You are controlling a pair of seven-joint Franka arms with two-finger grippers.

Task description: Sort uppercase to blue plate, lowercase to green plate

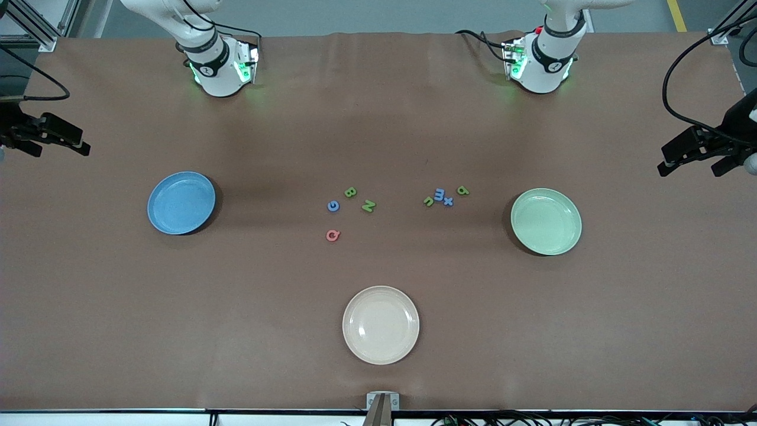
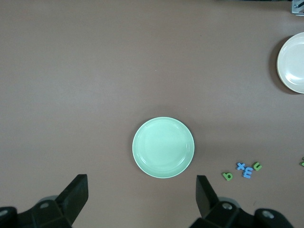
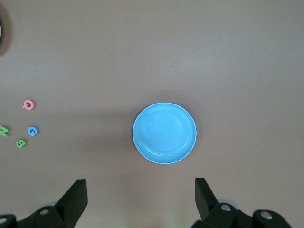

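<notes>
both arms wait, left gripper [image 2: 141,202] released high over the green plate [image 1: 546,221], right gripper [image 3: 140,202] released over the blue plate [image 1: 181,203].

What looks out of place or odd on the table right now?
Nothing is spilled or damaged. All three plates sit flat and hold nothing. The one extra is the cream plate, nearest the front camera, beside neither letter group. The lowercase letters are bunched tightly, some possibly touching; the capitals lie apart.
</notes>
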